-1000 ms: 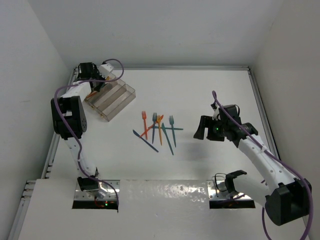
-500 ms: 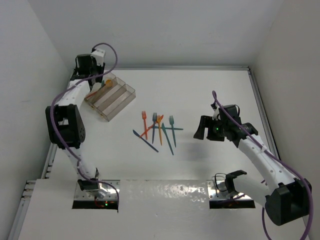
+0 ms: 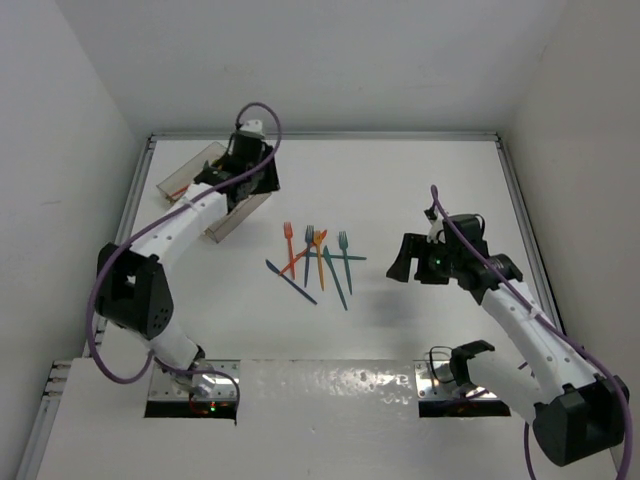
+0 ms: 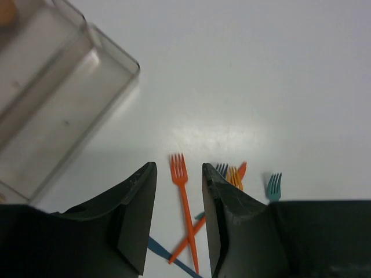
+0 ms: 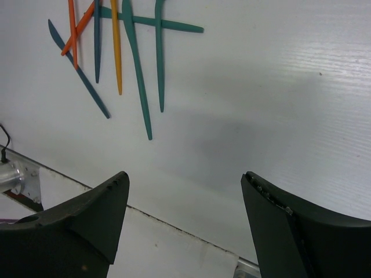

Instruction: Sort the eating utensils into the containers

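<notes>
Several thin plastic utensils lie crossed in a loose pile at mid-table: an orange fork (image 3: 288,248), a dark blue knife (image 3: 291,281), a yellow-orange fork (image 3: 320,256) and teal pieces (image 3: 335,276). The clear three-compartment tray (image 3: 183,172) sits at the back left, partly hidden by my left arm. My left gripper (image 3: 262,182) hangs over the tray's right end, open and empty. In the left wrist view (image 4: 179,174) the orange fork (image 4: 182,191) shows between its fingers, well below them. My right gripper (image 3: 405,258) is wide open and empty, right of the pile (image 5: 139,63).
White walls close in the table at the back and on both sides. A raised rail (image 3: 520,215) runs along the right edge. The metal base plates (image 3: 330,385) line the near edge. An orange shape (image 4: 6,13) lies in the tray's far compartment.
My left arm has swung from the tray's far left corner to the right, across the tray, and now faces the utensil pile. My right arm has hardly moved.
</notes>
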Tool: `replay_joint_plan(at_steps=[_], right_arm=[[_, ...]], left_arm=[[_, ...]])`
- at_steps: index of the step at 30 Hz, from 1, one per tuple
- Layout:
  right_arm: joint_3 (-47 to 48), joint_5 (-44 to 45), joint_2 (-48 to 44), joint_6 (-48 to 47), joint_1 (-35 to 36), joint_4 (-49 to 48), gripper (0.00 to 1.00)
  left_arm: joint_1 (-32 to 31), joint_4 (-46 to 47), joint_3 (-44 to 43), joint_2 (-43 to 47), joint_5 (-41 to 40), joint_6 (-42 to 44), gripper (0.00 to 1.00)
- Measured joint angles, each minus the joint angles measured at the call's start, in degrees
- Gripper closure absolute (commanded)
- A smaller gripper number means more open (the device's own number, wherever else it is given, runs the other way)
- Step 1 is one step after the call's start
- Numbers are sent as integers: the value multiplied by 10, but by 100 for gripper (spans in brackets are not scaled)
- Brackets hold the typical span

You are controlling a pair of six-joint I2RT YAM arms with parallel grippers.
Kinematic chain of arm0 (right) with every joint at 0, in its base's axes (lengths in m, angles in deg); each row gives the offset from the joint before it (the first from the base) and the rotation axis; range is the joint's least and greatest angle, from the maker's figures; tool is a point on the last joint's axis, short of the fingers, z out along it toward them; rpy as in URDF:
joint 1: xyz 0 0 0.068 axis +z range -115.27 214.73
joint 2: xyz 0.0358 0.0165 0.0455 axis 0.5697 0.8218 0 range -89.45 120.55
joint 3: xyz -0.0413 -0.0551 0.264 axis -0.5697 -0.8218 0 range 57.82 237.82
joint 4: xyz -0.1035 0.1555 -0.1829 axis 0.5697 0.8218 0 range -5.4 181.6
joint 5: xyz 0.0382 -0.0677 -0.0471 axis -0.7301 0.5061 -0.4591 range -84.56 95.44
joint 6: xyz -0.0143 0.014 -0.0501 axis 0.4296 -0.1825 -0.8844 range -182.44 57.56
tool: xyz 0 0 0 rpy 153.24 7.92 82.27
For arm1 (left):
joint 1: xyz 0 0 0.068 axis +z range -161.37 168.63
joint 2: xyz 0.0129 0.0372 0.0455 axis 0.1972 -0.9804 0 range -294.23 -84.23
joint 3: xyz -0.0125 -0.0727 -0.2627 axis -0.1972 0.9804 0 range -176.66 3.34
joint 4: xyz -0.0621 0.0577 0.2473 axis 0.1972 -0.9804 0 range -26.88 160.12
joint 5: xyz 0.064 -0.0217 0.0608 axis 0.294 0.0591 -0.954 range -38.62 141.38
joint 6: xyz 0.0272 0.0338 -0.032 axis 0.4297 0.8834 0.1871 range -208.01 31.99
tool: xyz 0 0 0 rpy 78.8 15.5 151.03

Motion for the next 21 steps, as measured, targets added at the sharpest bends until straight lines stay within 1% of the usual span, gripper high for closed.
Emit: replay_joint_plan(at_steps=[6,9,20,21], right_arm=[[-14,-7,-20,2,0,0,22],[-16,-9,-30,3,0,5,22],[-23,-8,-56,4,0,15,22],[-23,-8,-56,4,0,15,22]], left_arm=[[-57,-14,73,-56,-8,-76,64],[-75,-16,82,-86,-15,-98,64],[-86,-4,102,-172,-23,-124,68],[-86,-4,102,-176,-22,-125,70]])
